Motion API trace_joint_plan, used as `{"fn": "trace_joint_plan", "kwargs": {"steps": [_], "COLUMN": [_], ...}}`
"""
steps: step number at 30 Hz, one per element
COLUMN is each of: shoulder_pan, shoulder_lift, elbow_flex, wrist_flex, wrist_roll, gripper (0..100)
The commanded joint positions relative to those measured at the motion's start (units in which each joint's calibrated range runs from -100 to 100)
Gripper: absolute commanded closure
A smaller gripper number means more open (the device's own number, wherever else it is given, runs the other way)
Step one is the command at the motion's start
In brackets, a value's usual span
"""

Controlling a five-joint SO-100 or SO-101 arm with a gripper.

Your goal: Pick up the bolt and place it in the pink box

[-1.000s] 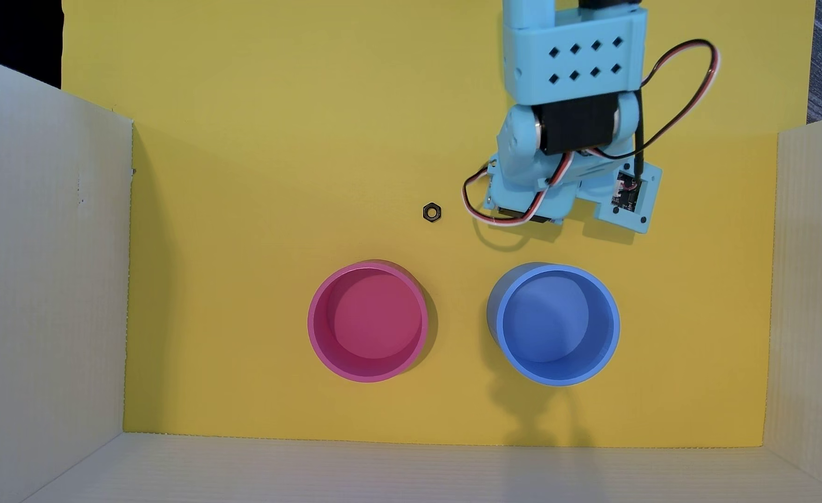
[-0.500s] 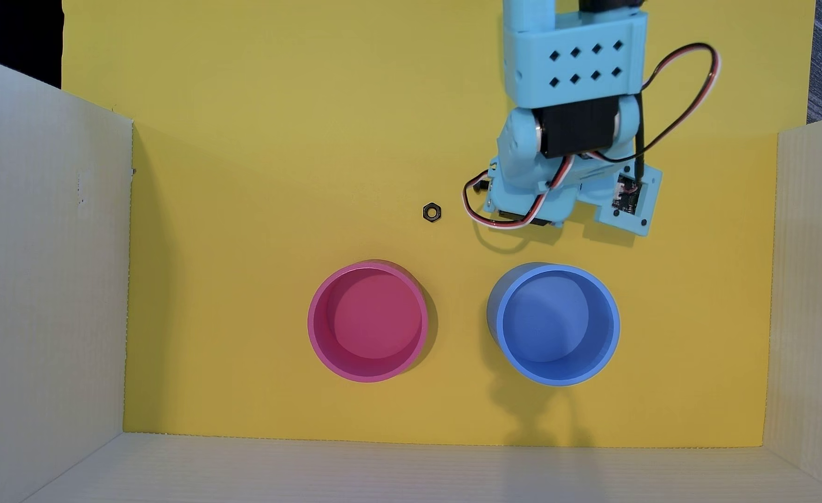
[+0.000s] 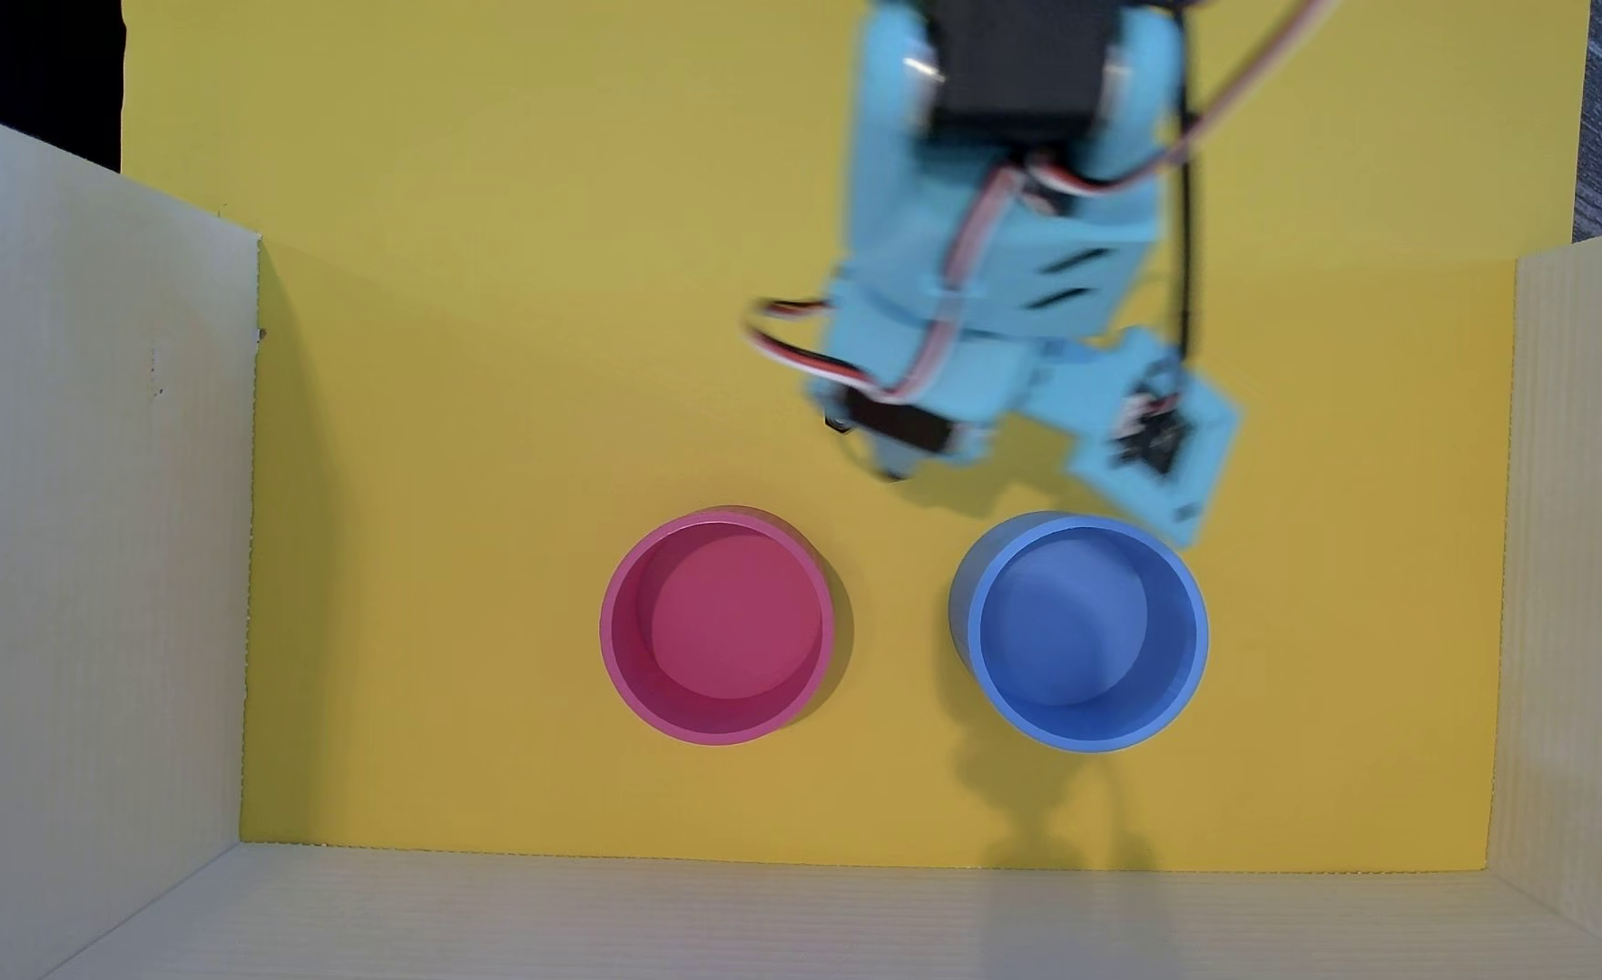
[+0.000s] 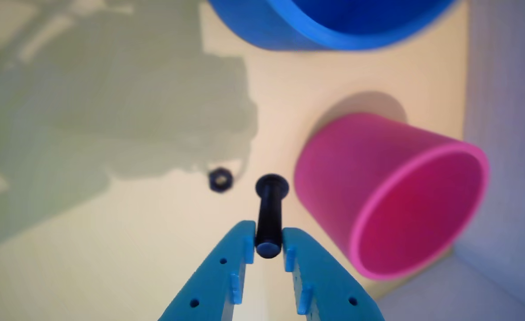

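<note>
In the wrist view my light-blue gripper (image 4: 269, 243) is shut on the black bolt (image 4: 270, 209). The shank sits between the fingertips and the rounded head points away. The pink box (image 4: 391, 196) stands just right of the bolt, open and empty. In the overhead view the pink box (image 3: 717, 627) is at lower centre. My gripper (image 3: 891, 452) hangs above the yellow floor, up and right of the pink box; the arm hides the bolt there.
A blue round container (image 3: 1080, 631) stands right of the pink one; it also shows in the wrist view (image 4: 329, 22). A black hexagonal nut (image 4: 221, 179) lies on the floor left of the bolt. Pale cardboard walls (image 3: 89, 528) enclose the yellow floor (image 3: 495, 377).
</note>
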Motion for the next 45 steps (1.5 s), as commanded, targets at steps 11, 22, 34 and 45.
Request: {"fn": "trace_joint_plan", "kwargs": {"steps": [11, 22, 34, 45], "shoulder_pan": [4.6, 4.7, 7.9, 7.7], "shoulder_lift": [-2.8, -2.2, 4.0, 4.0], "elbow_flex": [-10.0, -13.1, -14.1, -13.1], "wrist_flex": [-0.6, -6.3, -9.5, -8.8], "wrist_roll": [1.3, 1.3, 1.3, 1.2], "gripper": [99, 99, 98, 80]}}
